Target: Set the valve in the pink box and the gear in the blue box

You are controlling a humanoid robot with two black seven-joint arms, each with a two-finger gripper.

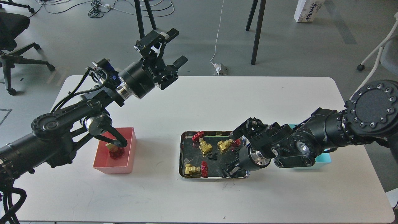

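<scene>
Three brass valves with red handwheels lie in the steel tray [180, 155]: one at the back left [203, 146], one at the back right [224, 145], one at the front left [192, 170]. A further valve [115, 151] sits in the pink box [130, 146]. A tiny black gear [212, 156] lies mid-tray. My right gripper [230, 170] reaches down into the tray's front right corner; its dark fingers cannot be told apart. My left gripper [177, 46] is open and empty, held high above the table's back left. The blue box [323, 158] is mostly hidden behind my right arm.
My left arm's elbow and a cable hang over the pink box. Beyond the table's far edge are stand legs [257, 31], floor cables and a power plug [219, 68]. An office chair [12, 40] stands at the far left.
</scene>
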